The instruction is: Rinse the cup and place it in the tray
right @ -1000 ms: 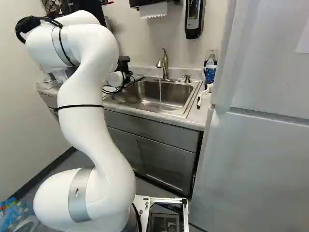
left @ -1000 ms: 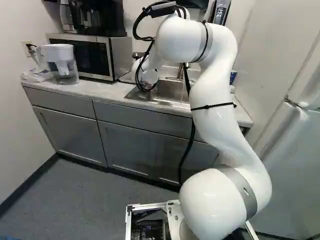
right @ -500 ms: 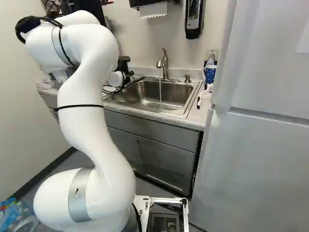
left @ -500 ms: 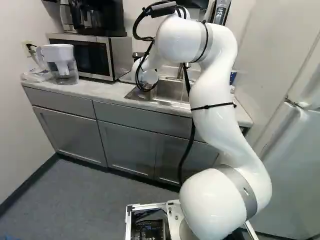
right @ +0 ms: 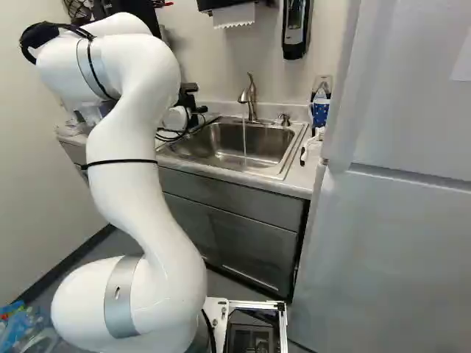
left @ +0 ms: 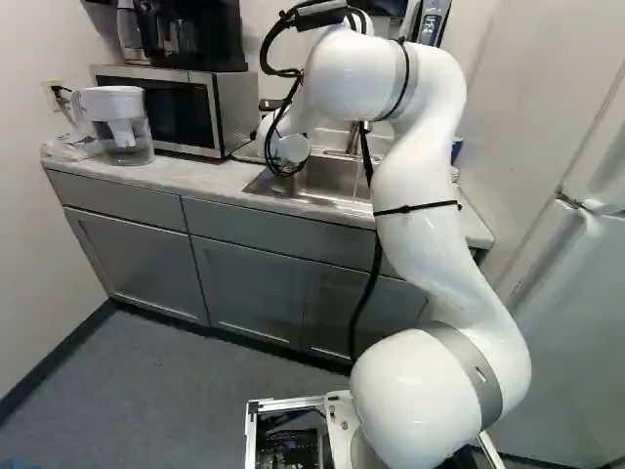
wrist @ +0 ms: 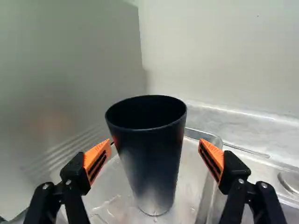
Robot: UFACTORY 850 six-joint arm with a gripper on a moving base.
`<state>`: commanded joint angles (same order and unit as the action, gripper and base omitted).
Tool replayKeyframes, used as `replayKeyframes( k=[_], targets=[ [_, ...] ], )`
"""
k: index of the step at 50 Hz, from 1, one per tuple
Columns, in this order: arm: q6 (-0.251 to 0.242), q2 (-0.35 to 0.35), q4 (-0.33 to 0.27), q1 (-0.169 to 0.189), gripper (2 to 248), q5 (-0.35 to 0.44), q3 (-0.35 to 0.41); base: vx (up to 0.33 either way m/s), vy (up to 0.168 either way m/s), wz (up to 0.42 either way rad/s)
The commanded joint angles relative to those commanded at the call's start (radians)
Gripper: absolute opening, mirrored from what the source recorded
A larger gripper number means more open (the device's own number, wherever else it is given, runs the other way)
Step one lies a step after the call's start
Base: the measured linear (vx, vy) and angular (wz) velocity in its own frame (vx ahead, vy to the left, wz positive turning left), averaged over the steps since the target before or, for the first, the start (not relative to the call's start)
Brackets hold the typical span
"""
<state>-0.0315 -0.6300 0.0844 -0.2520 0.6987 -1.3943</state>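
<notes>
We have the black gripper (right: 195, 109) beside the sink (right: 254, 165), at its microwave side. In the wrist view its orange-padded fingers stand wide apart, with the dark cup (wrist: 152, 158) between and slightly ahead of them. We have no grip on it: a gap shows on the side of the finger nearer the sink, while the other fingertip comes very close to the cup, and we cannot tell whether it touches.

The cup stands upright, mouth up, on the wet floor of the pale tray (wrist: 214, 138), apart from the tray's sink-side wall. Past that wall we see the sink's metal rim.

Water runs from the faucet (right: 250, 95) into the sink, set in the bench (left: 200, 176). On the bench, the microwave (left: 161, 107) carries a black coffee maker (left: 200, 39), and a lidded pitcher (left: 122, 127) stands near the bench's left end. A blue container (right: 320, 110) stands near the bench's right end, toward the back edge.
</notes>
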Motion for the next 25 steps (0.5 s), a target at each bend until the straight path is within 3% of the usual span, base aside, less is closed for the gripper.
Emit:
replayKeyframes(
  k=[25],
  targets=[
    [0.000, 0.031, 0.000, 0.000, 247, 0.000, -0.014, 0.000, 0.000, 0.000]
  ],
)
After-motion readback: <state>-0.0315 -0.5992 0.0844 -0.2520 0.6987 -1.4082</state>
